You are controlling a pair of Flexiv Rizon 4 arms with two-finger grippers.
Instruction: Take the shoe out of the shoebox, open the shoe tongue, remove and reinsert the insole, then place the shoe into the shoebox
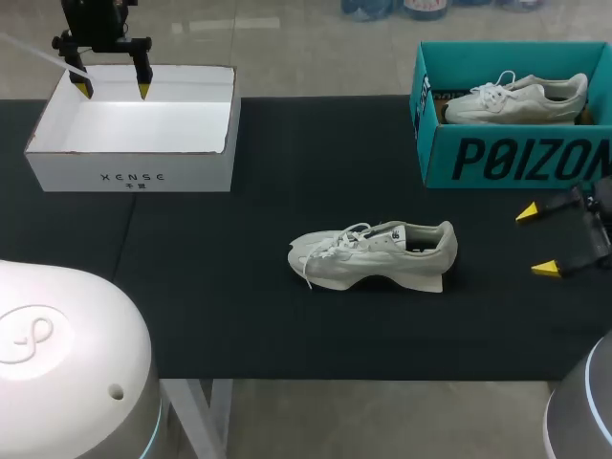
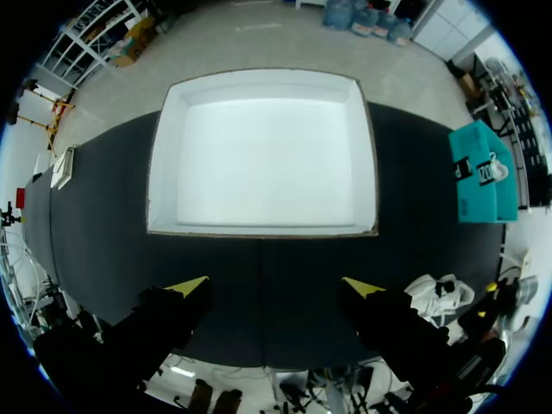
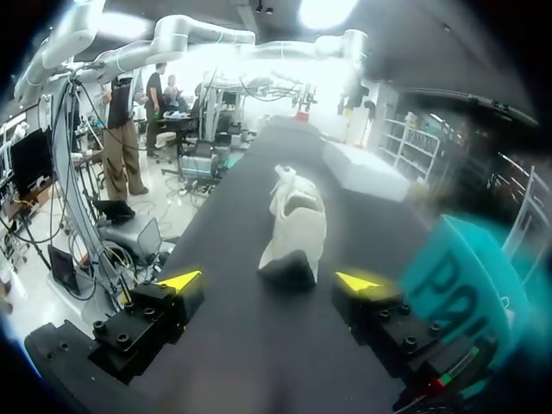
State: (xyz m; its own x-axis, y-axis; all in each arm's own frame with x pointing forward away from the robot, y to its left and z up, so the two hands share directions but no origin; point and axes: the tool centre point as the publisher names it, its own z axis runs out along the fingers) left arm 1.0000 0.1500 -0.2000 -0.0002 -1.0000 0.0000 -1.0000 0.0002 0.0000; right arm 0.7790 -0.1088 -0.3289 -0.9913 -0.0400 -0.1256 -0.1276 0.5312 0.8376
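Note:
A pale grey-white shoe [image 1: 373,254] lies on its sole in the middle of the black table, toe to the left. My right gripper [image 1: 537,240] stands open at the right, level with the heel and well apart from it; its wrist view has the shoe [image 3: 293,226] straight ahead of the open fingers [image 3: 183,280]. My left gripper [image 1: 113,88] hangs open above the white empty shoebox [image 1: 134,174] at the far left. From the left wrist, the white box [image 2: 263,155] lies under and ahead of the gripper [image 2: 274,286], and the shoe [image 2: 440,293] shows beside it.
A teal shoebox [image 1: 507,153] at the back right holds another white shoe [image 1: 516,98]; it stands just beyond my right gripper. The teal box [image 3: 461,276] is close beside the right fingers. Black table mat [image 1: 239,316] spreads around the shoe.

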